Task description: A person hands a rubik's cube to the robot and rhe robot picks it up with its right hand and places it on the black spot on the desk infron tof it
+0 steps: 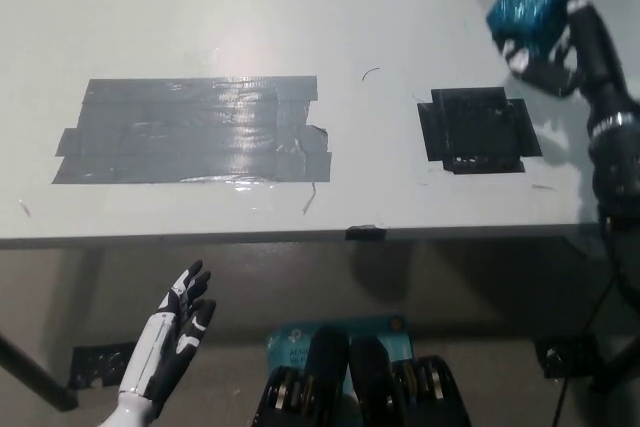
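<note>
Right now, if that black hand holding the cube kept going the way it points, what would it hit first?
Likely the black object: the right hand, holding the Rubik's cube, points toward the desk's far edge, and that object shows just ahead, though height is unclear.
</note>
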Tool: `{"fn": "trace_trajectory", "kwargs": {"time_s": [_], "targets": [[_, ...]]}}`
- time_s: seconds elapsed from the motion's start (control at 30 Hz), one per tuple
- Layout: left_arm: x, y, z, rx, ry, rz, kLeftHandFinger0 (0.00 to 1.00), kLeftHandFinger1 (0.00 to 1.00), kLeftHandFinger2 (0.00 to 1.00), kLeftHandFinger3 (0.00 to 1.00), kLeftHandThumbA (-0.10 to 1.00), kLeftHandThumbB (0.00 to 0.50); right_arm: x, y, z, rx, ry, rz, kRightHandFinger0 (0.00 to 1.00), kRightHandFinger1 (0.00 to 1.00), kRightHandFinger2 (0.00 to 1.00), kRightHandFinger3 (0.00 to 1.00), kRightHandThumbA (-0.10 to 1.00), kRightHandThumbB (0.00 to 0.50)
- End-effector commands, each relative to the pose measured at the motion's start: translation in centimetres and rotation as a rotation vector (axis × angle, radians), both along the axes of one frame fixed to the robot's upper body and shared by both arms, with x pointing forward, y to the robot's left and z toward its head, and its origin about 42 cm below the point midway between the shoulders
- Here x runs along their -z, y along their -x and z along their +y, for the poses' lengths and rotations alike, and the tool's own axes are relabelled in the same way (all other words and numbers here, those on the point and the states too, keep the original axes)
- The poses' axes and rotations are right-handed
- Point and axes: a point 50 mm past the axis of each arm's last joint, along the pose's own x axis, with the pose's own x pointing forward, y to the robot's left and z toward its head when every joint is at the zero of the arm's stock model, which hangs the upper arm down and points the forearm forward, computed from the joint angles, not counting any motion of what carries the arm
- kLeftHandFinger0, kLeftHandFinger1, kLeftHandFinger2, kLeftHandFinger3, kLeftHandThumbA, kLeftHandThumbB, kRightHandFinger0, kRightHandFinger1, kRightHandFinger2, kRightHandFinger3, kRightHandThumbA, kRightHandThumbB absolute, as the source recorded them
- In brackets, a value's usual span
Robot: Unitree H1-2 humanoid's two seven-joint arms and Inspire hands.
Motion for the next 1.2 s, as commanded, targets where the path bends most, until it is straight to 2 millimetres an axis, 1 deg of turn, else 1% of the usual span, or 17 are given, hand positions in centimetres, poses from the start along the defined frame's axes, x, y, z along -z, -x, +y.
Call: {"fn": "trace_trajectory", "kwargs": {"time_s": [0.0, 0.17, 0.23, 0.27, 0.3, 0.33, 0.37, 0.4, 0.47, 0.53, 0.57, 0.73, 0.77, 0.83, 0.97, 1.07, 1.17], "targets": [[-0.9, -0.3, 0.3, 0.014, -0.007, -0.044, 1.00, 1.00, 1.00, 1.00, 0.88, 0.141, -0.4, -0.3, 0.3, -0.026, 0.061, -0.054, 0.03, 0.42, 0.76, 0.85, -0.10, 0.151], [-0.8, -0.3, 0.2, 0.013, -0.010, -0.037, 1.00, 1.00, 1.00, 1.00, 0.87, 0.139, 2.1, -0.5, 0.4, -0.057, 0.099, 0.061, 0.10, 0.55, 0.90, 0.97, -0.10, 0.160], [-0.9, -0.5, 0.2, 0.014, -0.006, -0.041, 1.00, 1.00, 1.00, 1.00, 0.87, 0.135, 2.0, -0.5, 0.4, -0.080, 0.104, 0.099, 0.32, 0.72, 0.97, 1.00, -0.01, 0.246], [-0.9, -0.5, 0.2, 0.015, -0.004, -0.043, 1.00, 1.00, 1.00, 1.00, 0.86, 0.132, 1.9, -0.4, 0.4, -0.096, 0.094, 0.110, 0.61, 0.96, 1.00, 1.00, 0.15, 0.319], [-0.9, -0.5, 0.2, 0.016, -0.002, -0.046, 1.00, 1.00, 1.00, 1.00, 0.86, 0.129, 1.6, -0.2, 0.4, -0.131, 0.088, 0.132, 0.79, 1.00, 1.00, 1.00, 0.26, 0.342], [-0.9, -0.5, 0.2, 0.016, -0.009, -0.045, 1.00, 1.00, 1.00, 1.00, 0.87, 0.132, 1.6, -0.3, 0.3, -0.150, 0.080, 0.143, 0.88, 1.00, 1.00, 1.00, 0.35, 0.366], [-0.9, -0.5, 0.2, 0.016, -0.012, -0.044, 1.00, 1.00, 1.00, 1.00, 0.87, 0.131, 1.7, -0.3, 0.2, -0.158, 0.076, 0.147, 0.90, 1.00, 1.00, 1.00, 0.38, 0.369], [-0.9, -0.5, 0.2, 0.017, -0.011, -0.044, 1.00, 1.00, 1.00, 1.00, 0.87, 0.133, 1.4, -0.4, 0.2, -0.160, 0.094, 0.157, 1.00, 1.00, 1.00, 1.00, 0.50, 0.397], [-0.9, -0.5, 0.2, 0.017, -0.005, -0.046, 1.00, 1.00, 1.00, 1.00, 0.87, 0.132, 0.1, -0.3, 0.3, -0.175, 0.165, 0.142, 1.00, 1.00, 1.00, 1.00, 0.74, 0.441], [-0.9, -0.5, 0.2, 0.017, 0.002, -0.041, 1.00, 1.00, 1.00, 1.00, 0.87, 0.146, -1.3, -0.2, 0.4, -0.177, 0.163, 0.114, 1.00, 1.00, 1.00, 1.00, 0.81, 0.460], [-0.9, -0.5, 0.3, 0.017, -0.003, -0.043, 1.00, 1.00, 1.00, 1.00, 0.87, 0.144, -2.2, -0.1, 0.5, -0.166, 0.180, 0.084, 1.00, 1.00, 1.00, 1.00, 0.86, 0.492], [-0.9, -0.5, 0.3, 0.019, -0.007, -0.042, 1.00, 1.00, 1.00, 1.00, 0.87, 0.143, -6.0, 0.9, 0.5, -0.170, 0.148, -0.029, 1.00, 1.00, 1.00, 1.00, 0.88, 0.474], [-1.0, -0.5, 0.3, 0.018, -0.008, -0.044, 1.00, 1.00, 1.00, 1.00, 0.88, 0.150, -7.2, 1.4, 0.5, -0.176, 0.139, -0.063, 1.00, 1.00, 1.00, 1.00, 0.88, 0.440], [-1.0, -0.5, 0.3, 0.018, -0.009, -0.044, 1.00, 1.00, 1.00, 1.00, 0.88, 0.151, -8.6, 2.1, 0.4, -0.183, 0.118, -0.103, 1.00, 1.00, 1.00, 1.00, 0.86, 0.429], [-1.0, -0.5, 0.4, 0.015, -0.008, -0.045, 1.00, 1.00, 1.00, 1.00, 0.88, 0.145, -12.4, 4.1, 0.4, -0.180, 0.096, -0.224, 1.00, 1.00, 1.00, 1.00, 0.94, 0.478], [-1.0, -0.6, 0.3, 0.015, -0.006, -0.046, 1.00, 1.00, 1.00, 1.00, 0.87, 0.139, -14.8, 5.9, 0.2, -0.185, 0.065, -0.320, 1.00, 1.00, 1.00, 1.00, 0.93, 0.473], [-1.0, -0.8, 0.3, 0.015, -0.006, -0.048, 1.00, 1.00, 1.00, 1.00, 0.87, 0.138, -16.9, 9.4, 0.4, -0.223, 0.039, -0.438, 1.00, 1.00, 1.00, 1.00, 0.88, 0.451]]}}
